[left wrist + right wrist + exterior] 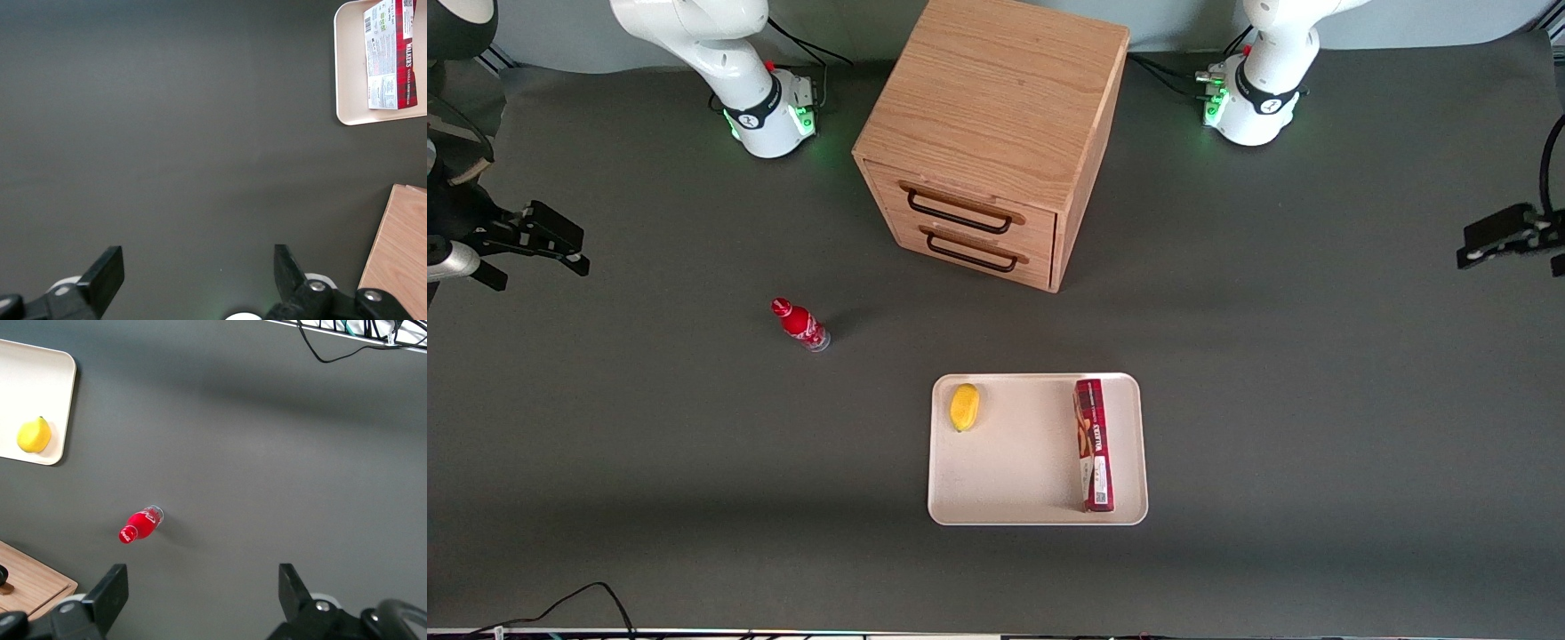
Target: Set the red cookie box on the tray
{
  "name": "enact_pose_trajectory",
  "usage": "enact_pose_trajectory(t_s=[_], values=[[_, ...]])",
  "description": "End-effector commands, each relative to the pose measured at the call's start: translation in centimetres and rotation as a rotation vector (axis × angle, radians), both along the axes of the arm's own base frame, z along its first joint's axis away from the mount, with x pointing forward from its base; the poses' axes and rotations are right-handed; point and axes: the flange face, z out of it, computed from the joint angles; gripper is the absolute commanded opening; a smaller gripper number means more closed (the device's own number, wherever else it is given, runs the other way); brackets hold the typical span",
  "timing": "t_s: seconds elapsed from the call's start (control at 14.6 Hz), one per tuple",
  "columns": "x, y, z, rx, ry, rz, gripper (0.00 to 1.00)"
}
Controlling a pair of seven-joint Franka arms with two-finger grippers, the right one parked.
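- The red cookie box [1094, 444] is seen standing on its long narrow side on the tray [1014, 480], along the tray's short edge that faces the working arm's end of the tabletop [1316, 400].
- Its length is run from the tray's edge farther from the front camera down to the corner nearest that camera, where the white label end is found.
- In the left wrist view the box's [390, 57] end farther from the front camera is shown near a rounded corner of the tray [347, 73].
- A yellow lemon [964, 406] is placed on the same tray, near the corner toward the parked arm's end and farther from the camera, well apart from the box.
- A small red bottle [800, 324] is found on the bare tabletop, off the tray, toward the parked arm's end.
- A wooden drawer cabinet [996, 142] with two dark handles is set farther from the front camera than the tray.
- The pincer [1498, 236] is held at the working arm's edge of the tabletop, well apart from the tray, with its fingers [107, 270] spread wide and nothing between them.
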Motion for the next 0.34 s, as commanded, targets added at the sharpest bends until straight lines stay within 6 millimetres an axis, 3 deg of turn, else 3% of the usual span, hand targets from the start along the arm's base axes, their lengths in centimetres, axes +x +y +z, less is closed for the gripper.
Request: enact_pose_trajectory(t_s=[0.0,0.27], values=[[-2.45,-1.07,0.57,0.013,0.035,-0.030,1.00],[-2.50,-2.00,0.70,0.011,0.034,-0.048,1.00]])
